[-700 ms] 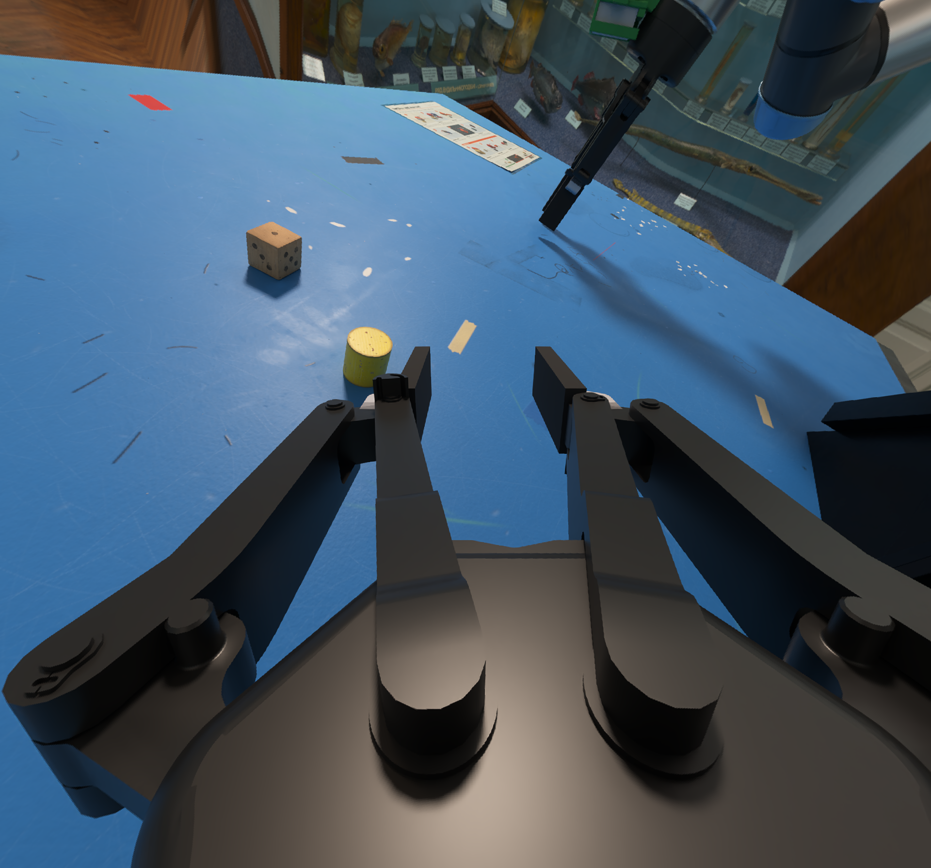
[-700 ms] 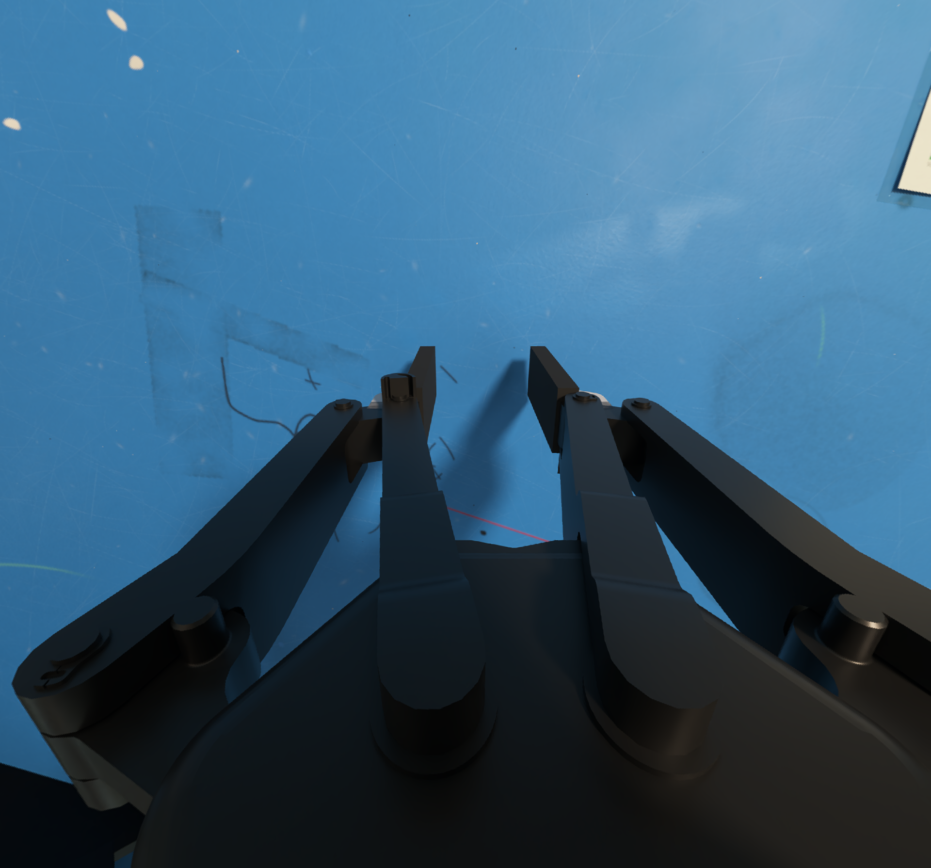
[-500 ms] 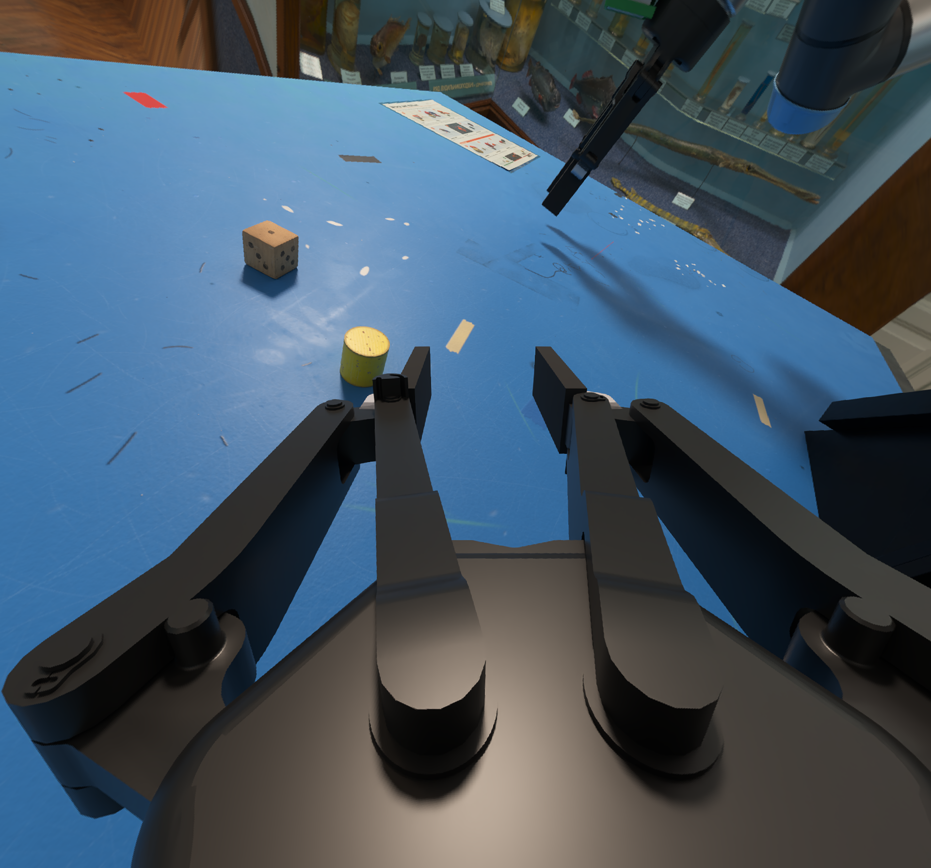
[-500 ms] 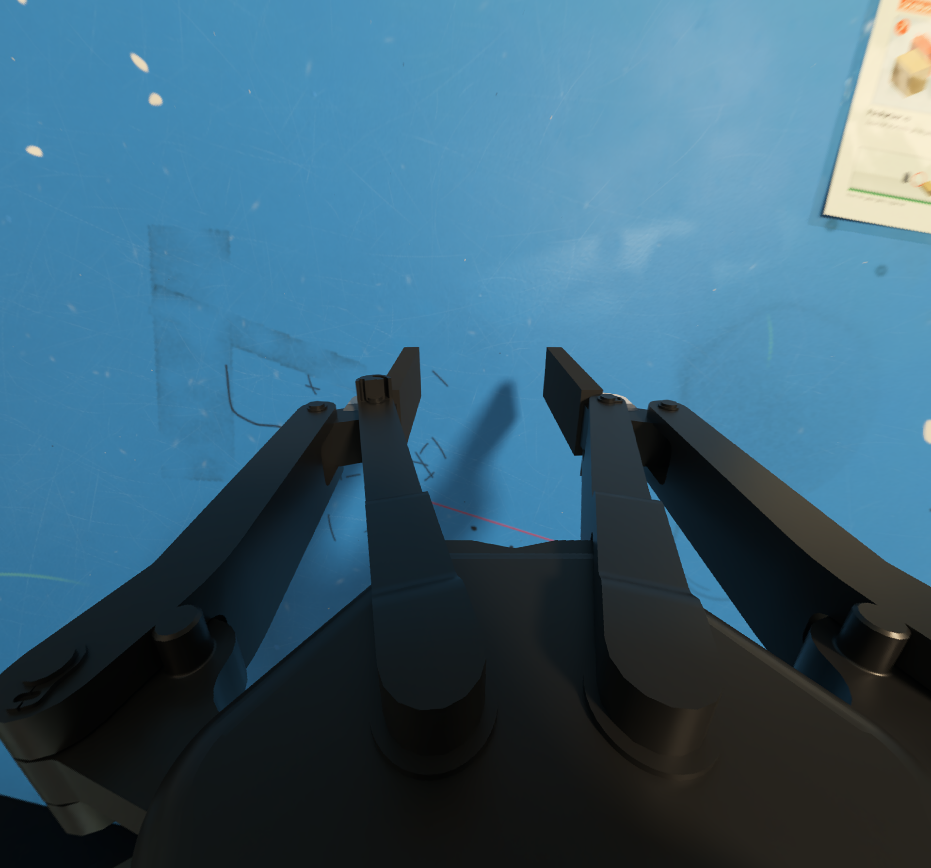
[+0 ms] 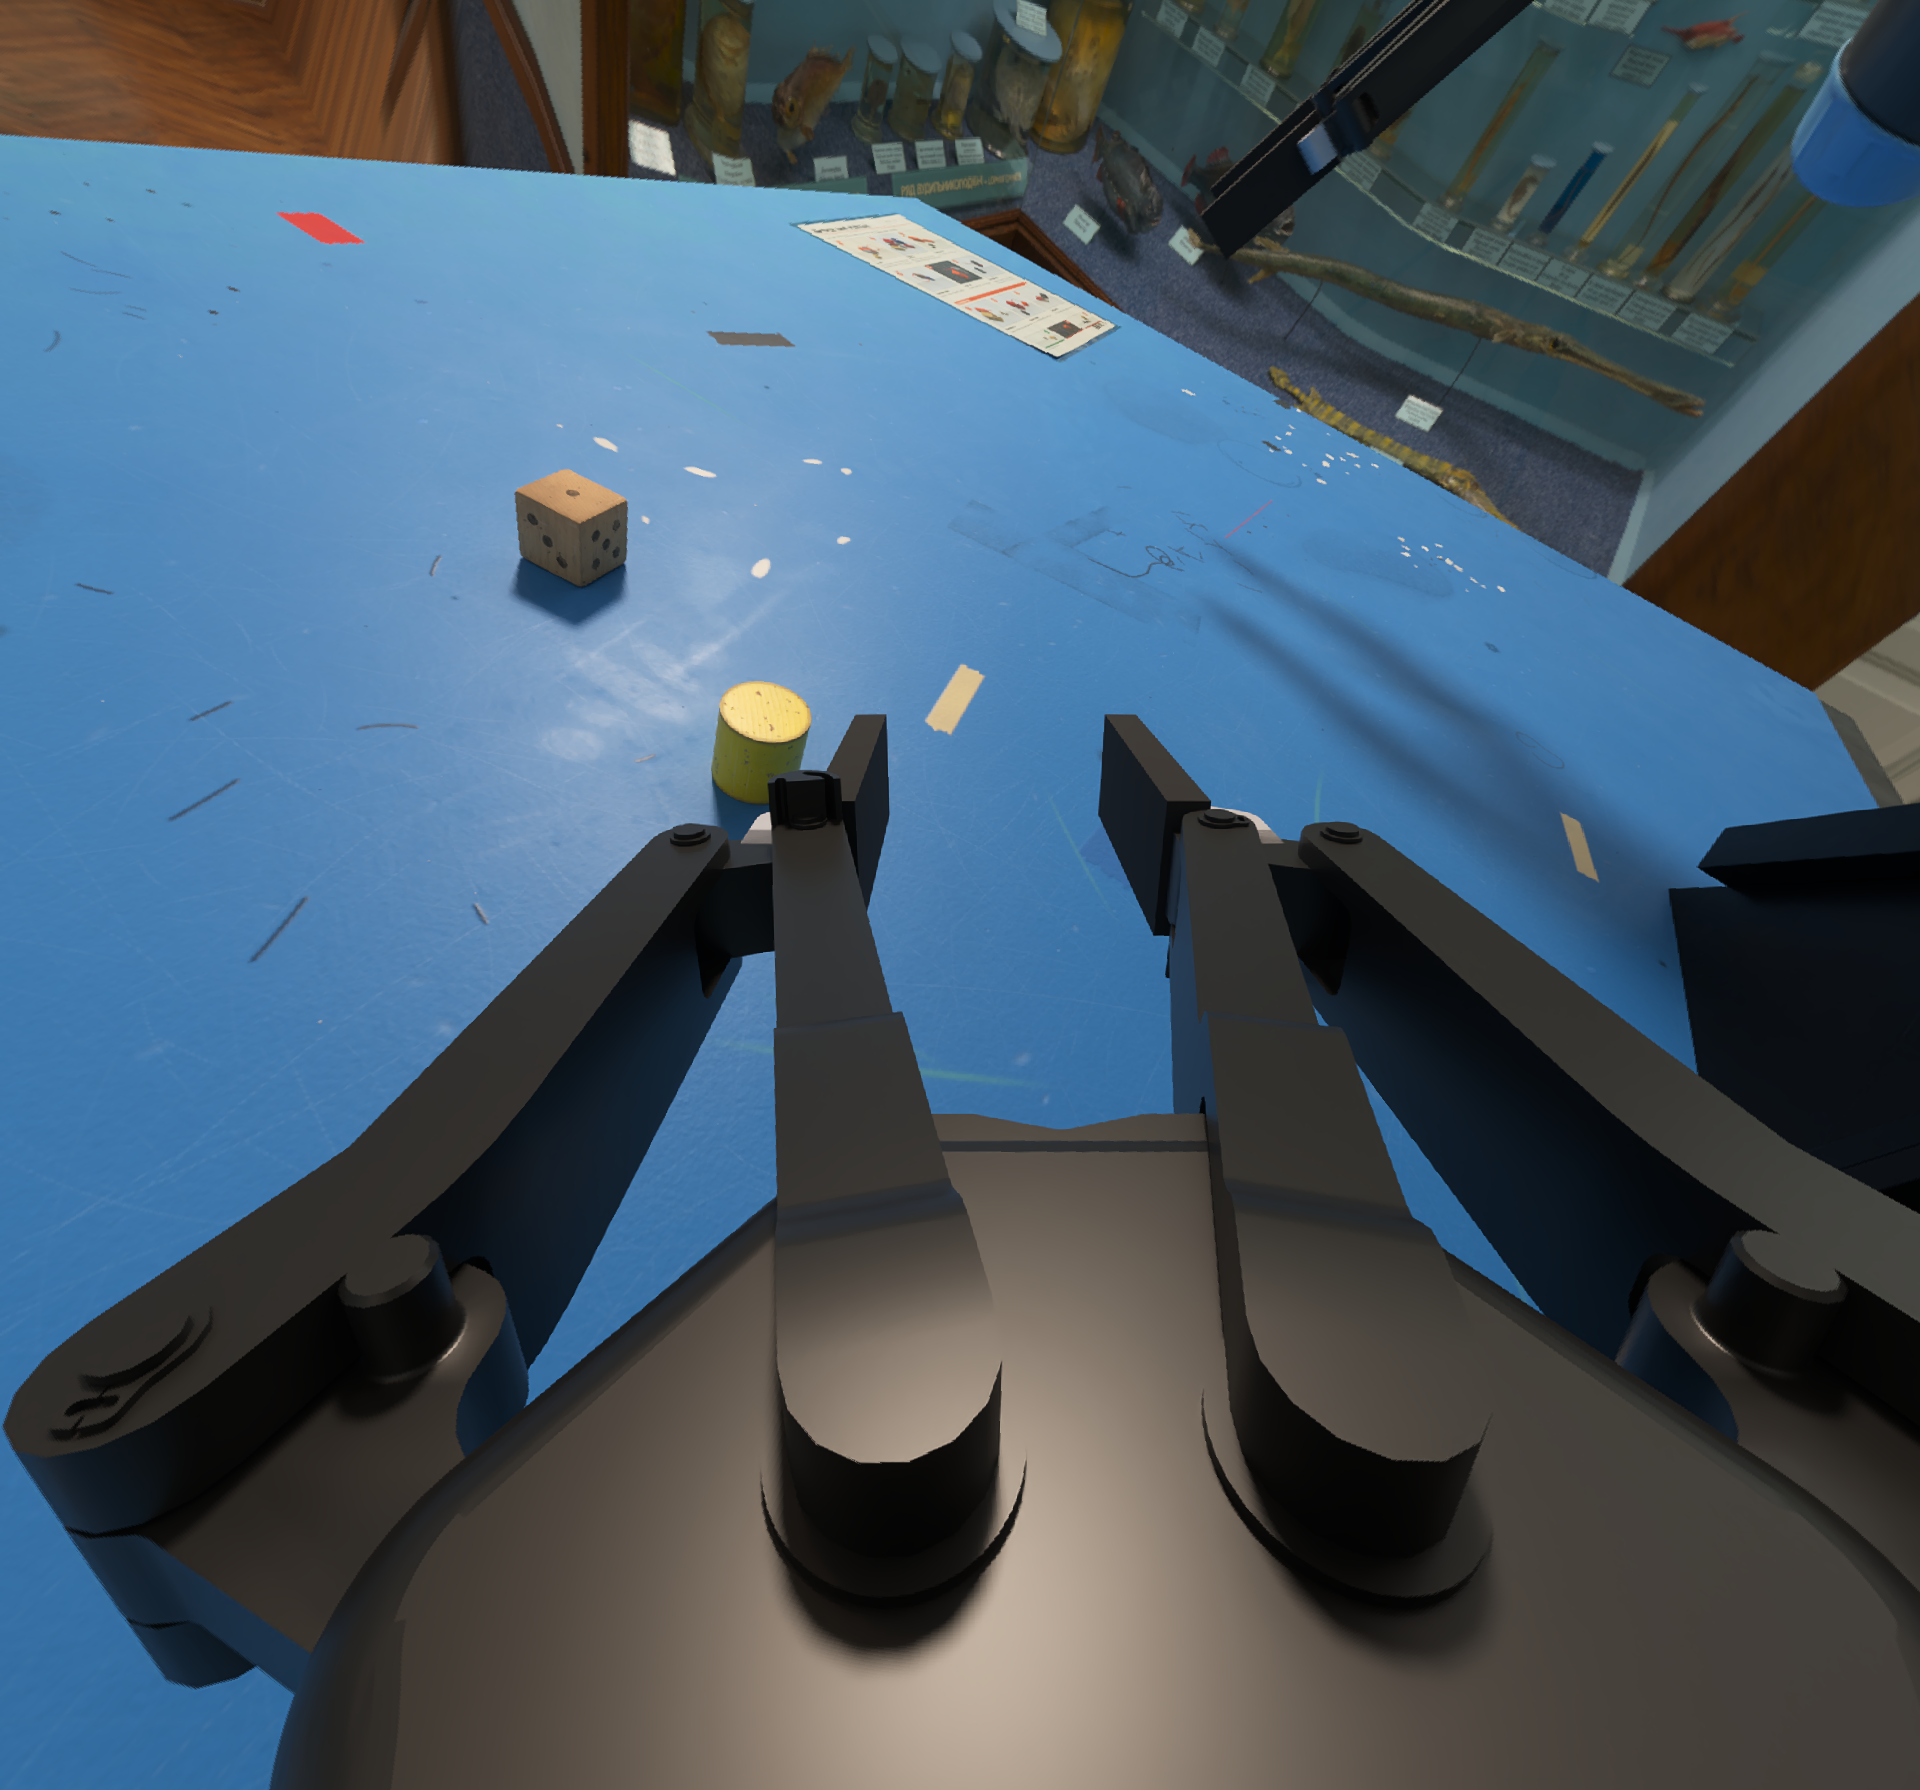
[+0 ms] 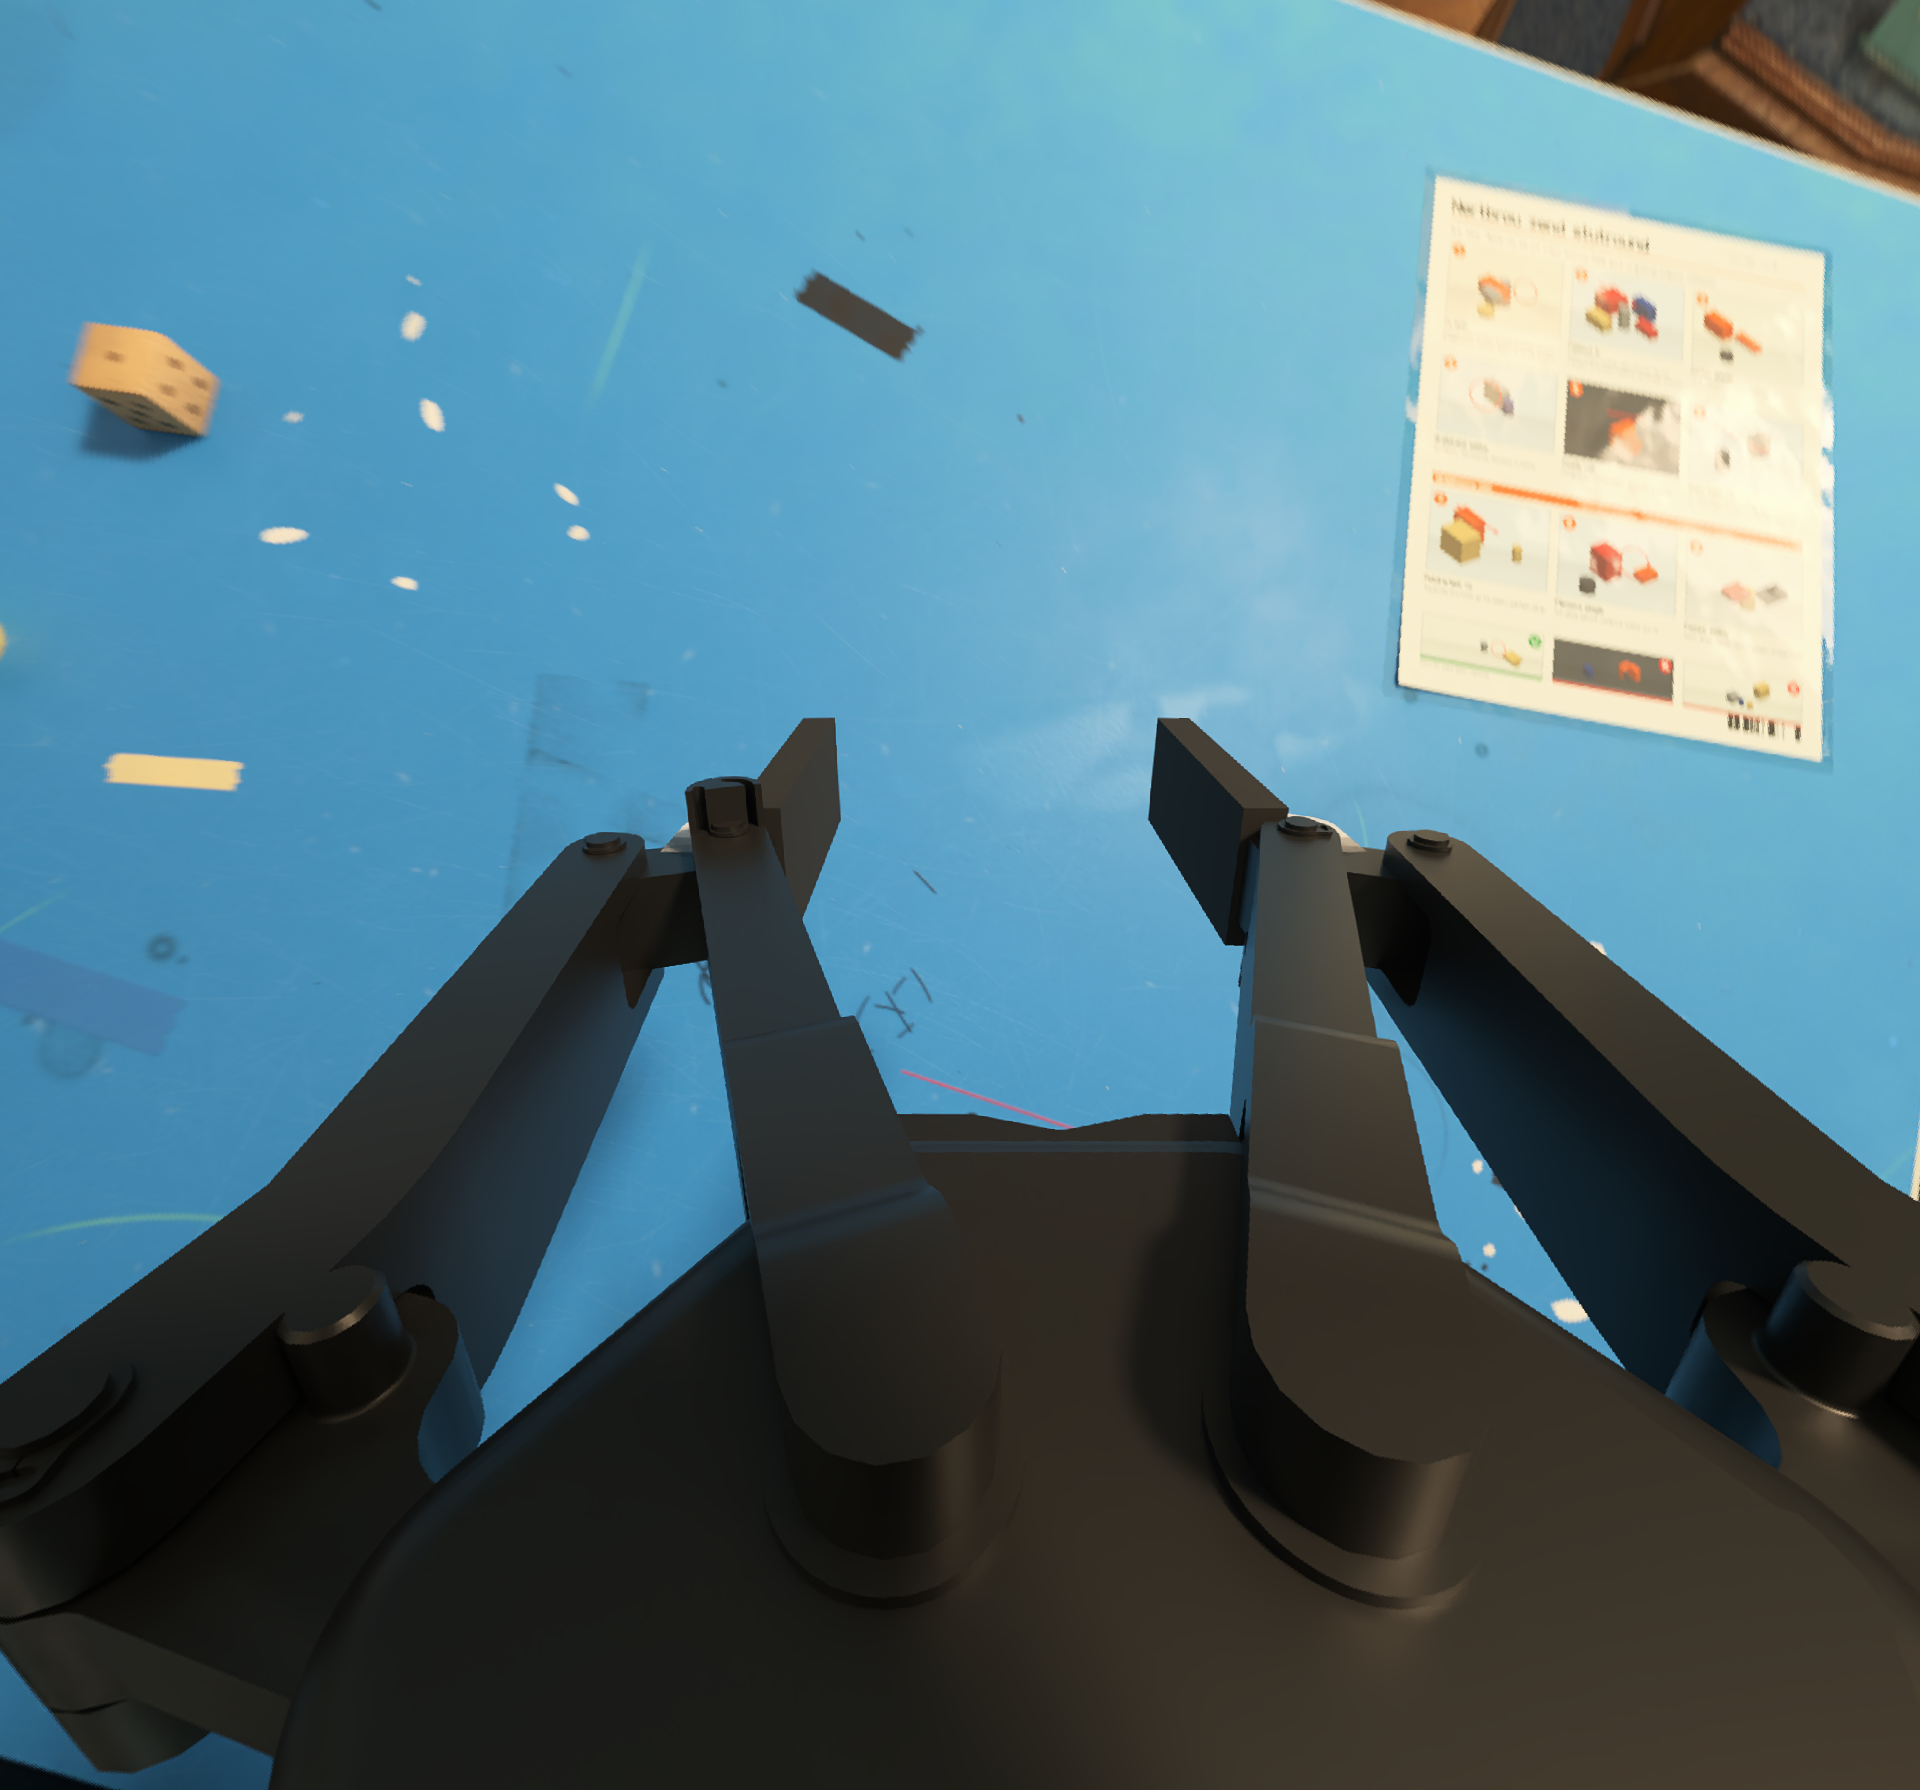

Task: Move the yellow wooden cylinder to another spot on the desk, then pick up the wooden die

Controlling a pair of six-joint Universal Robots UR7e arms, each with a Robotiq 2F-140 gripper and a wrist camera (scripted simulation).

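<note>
progress: nothing visibly done | yellow wooden cylinder [image 5: 762, 739] upright on blue worktop [image 5: 312, 909], just beside left hand [image 5: 994, 774] | wooden die [image 5: 570, 527] farther off, unlifted | left hand, right hand [image 6: 995, 774] both spread, empty

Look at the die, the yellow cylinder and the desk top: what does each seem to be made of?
Die: bare pale wood, matt, faint grain, dark pips.
Yellow cylinder: probably wood under matt yellow paint; its flat top looks speckled.
Desk: a hard blue surface, perhaps painted or laminate, slightly glossy, with scratches and chipped white flecks.
</note>
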